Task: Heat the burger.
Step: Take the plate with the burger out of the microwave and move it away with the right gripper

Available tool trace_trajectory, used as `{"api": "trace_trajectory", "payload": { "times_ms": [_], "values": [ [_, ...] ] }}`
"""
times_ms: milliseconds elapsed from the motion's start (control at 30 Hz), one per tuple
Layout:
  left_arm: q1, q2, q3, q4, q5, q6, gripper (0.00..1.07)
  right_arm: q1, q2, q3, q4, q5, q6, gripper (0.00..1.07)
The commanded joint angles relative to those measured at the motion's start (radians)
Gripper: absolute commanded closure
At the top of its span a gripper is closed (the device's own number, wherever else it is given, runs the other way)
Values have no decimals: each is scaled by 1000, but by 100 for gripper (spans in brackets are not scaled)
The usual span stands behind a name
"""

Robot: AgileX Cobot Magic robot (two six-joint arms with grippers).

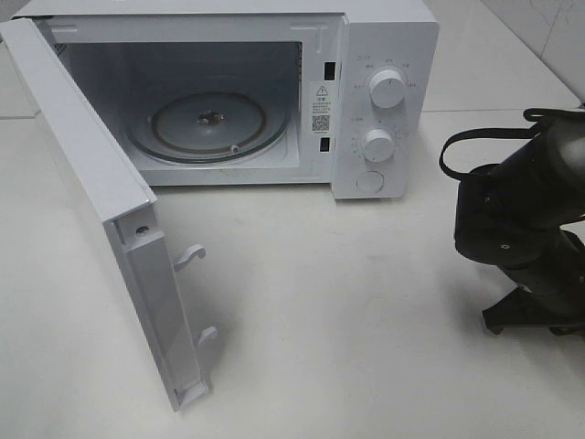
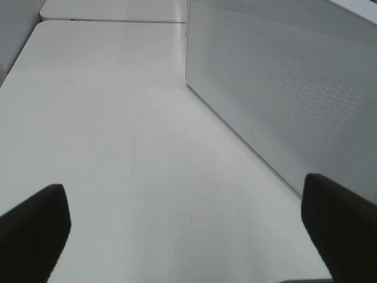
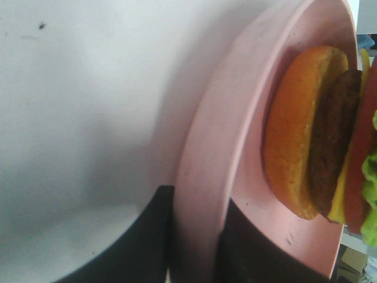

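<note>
Pink plate (image 3: 206, 177) is pinched at its rim by the right gripper (image 3: 194, 236); if tilted, the burger (image 3: 318, 135) could slide off. Left gripper (image 2: 188, 236) is spread wide, empty.

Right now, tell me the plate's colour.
Plain pink plate, clearest in the right wrist view.

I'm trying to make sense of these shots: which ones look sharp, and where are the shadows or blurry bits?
Exterior high view: even, bright light, sharp; the microwave door and right arm cast soft shadows on the white table. Left wrist view: pale and washed out, dark fingertips blurred. Right wrist view: very close, soft focus on the pink plate and burger.
</note>
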Motion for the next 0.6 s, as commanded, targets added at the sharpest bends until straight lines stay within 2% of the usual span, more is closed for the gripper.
{"api": "trace_trajectory", "payload": {
  "times_ms": [33, 167, 200, 233, 267, 300, 333, 367, 400, 433, 467, 500, 600],
  "values": [
    [-1, -7, 3, -1, -13, 0, 7, -4, -7, 3, -13, 22, -3, 86],
    [-1, -7, 3, -1, -13, 0, 7, -4, -29, 3, 3, -20, -37, 82],
    [-1, -7, 3, -1, -13, 0, 7, -4, -49, 3, 12, -47, -47, 77],
    [-1, -7, 3, -1, -13, 0, 7, -4, -49, 3, 12, -47, -47, 77],
    [-1, -7, 3, -1, -13, 0, 7, -4, -59, 2, 12, -53, -49, 72],
    [-1, -7, 3, -1, -13, 0, 7, -4, -72, 2, 14, -54, -55, 62],
    [-1, -7, 3, -1, -13, 0, 7, -4, -72, 2, 14, -54, -55, 62],
    [-1, -7, 3, -1, -13, 0, 7, -4, -85, 2, 21, -53, -67, 53],
    [-1, -7, 3, -1, -13, 0, 7, -4, -93, 2, 26, -53, -76, 48],
    [-1, -7, 3, -1, -13, 0, 7, -4, -93, 2, 26, -53, -76, 48],
    [-1, -7, 3, -1, -13, 0, 7, -4, -107, 2, 32, -46, -84, 40],
    [-1, -7, 3, -1, -13, 0, 7, -4, -116, 2, 37, -45, -92, 38],
    [-1, -7, 3, -1, -13, 0, 7, -4, -134, 2, 60, -43, -127, 35]
  ]
}}
